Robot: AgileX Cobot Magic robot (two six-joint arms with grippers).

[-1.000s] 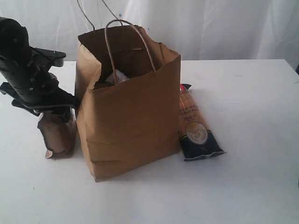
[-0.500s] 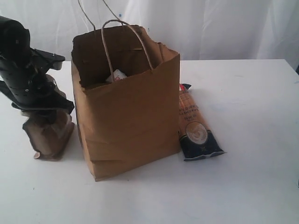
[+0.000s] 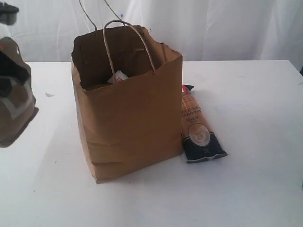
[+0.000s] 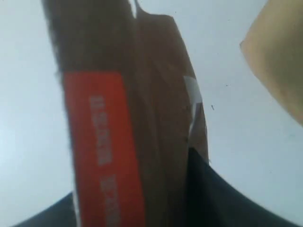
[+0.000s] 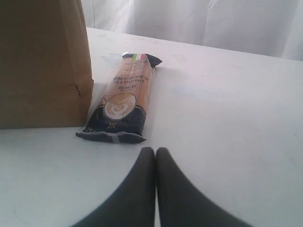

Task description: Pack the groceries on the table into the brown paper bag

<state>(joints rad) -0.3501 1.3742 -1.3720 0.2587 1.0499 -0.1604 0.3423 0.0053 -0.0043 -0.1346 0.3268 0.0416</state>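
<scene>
One bag (image 3: 132,118), one packet (image 3: 196,127), one pouch (image 4: 142,118)

Open counter (image 3: 251,109) stretches right of the long orange-navy packet (image 3: 197,128) lying just beside the upright, open-mouthed brown paper bag (image 3: 132,118).

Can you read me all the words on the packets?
On the long orange-navy packet: lines of print above a round picture, too small and blurred to read.
On the dark-brown pouch, red label: white letters, too blurred to read.
No word anywhere reads clearly.
</scene>
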